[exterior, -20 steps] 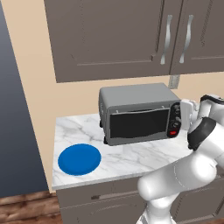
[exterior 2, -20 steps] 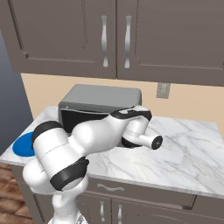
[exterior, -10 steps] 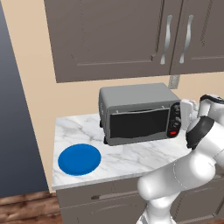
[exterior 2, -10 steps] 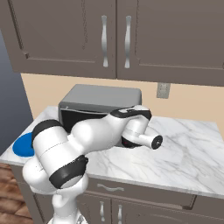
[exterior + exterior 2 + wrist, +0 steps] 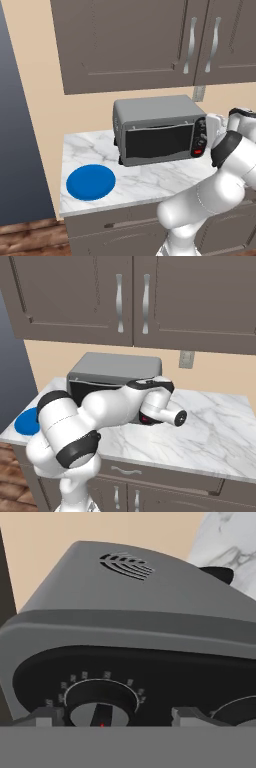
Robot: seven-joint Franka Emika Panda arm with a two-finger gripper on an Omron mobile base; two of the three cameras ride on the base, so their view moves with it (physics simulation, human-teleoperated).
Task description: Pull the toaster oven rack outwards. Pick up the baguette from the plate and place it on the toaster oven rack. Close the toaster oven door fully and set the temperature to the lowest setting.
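On the counter, the toaster oven has its door shut and the blue plate lies bare, so the baguette is presumably inside. Only the temperature knob remains; the gripper straddles it, jaws wide, gripping nothing.

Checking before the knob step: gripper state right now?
Gripper: open, holding nothing, its fingertips either side of a black knob on the toaster oven.

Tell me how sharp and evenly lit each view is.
Left base view: flat even light, toaster oven and plate crisp. Right base view: same, arm hides the oven front. Hand view: close on a knob, its dial marks soft, fingers cropped.
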